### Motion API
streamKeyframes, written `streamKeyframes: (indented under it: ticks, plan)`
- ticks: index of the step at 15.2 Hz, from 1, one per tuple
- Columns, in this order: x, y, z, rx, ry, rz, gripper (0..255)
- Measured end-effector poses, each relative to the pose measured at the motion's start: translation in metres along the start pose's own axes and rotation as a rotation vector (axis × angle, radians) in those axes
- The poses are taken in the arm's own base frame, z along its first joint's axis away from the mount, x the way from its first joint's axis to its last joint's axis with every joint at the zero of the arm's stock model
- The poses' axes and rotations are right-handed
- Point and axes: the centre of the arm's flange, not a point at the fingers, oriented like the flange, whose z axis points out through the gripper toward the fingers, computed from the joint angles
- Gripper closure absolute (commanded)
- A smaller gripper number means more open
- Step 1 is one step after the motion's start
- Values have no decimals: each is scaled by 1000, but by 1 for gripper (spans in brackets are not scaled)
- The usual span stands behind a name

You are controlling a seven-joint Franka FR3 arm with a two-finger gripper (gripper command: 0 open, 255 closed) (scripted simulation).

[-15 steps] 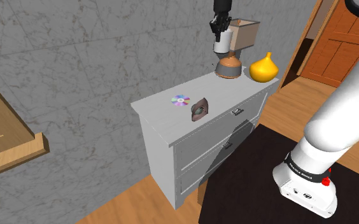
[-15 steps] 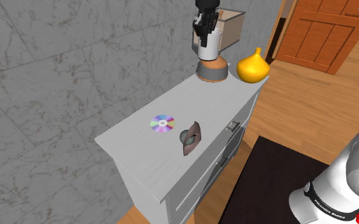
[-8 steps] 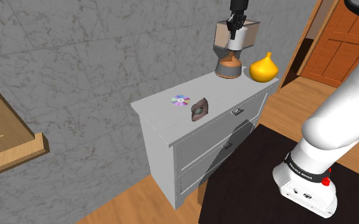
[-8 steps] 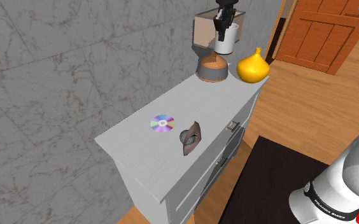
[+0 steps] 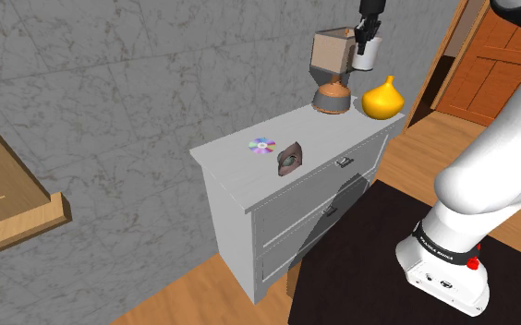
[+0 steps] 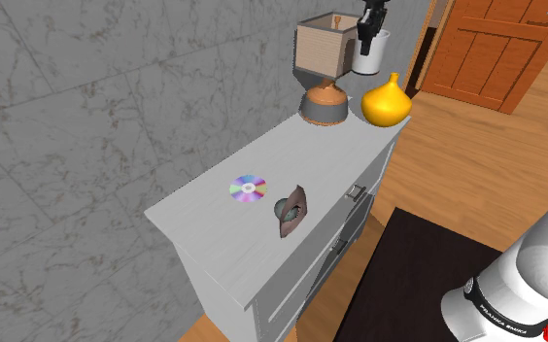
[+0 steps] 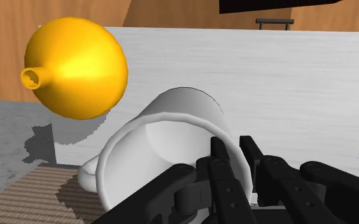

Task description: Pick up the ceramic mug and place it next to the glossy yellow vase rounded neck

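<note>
White mug (image 5: 368, 57), upright, aloft just above a glossy yellow round-bellied vase (image 5: 382, 99) standing on the dresser (image 5: 240, 166).

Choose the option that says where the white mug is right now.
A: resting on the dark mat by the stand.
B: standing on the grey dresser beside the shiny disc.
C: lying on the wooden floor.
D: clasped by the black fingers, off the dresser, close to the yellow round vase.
D: the white mug hangs clear of the grey dresser top, its rim pinched by the gripper, up beside the glossy yellow round vase.
</note>
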Motion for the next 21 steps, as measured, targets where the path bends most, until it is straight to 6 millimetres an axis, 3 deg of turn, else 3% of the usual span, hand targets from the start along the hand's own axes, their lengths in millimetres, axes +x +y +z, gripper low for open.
streamKeyframes:
  ticks: [4,21]
  plan:
    - [-3,8,14,0,0,-1,255]
    - [-3,2,105,0,0,-1,255]
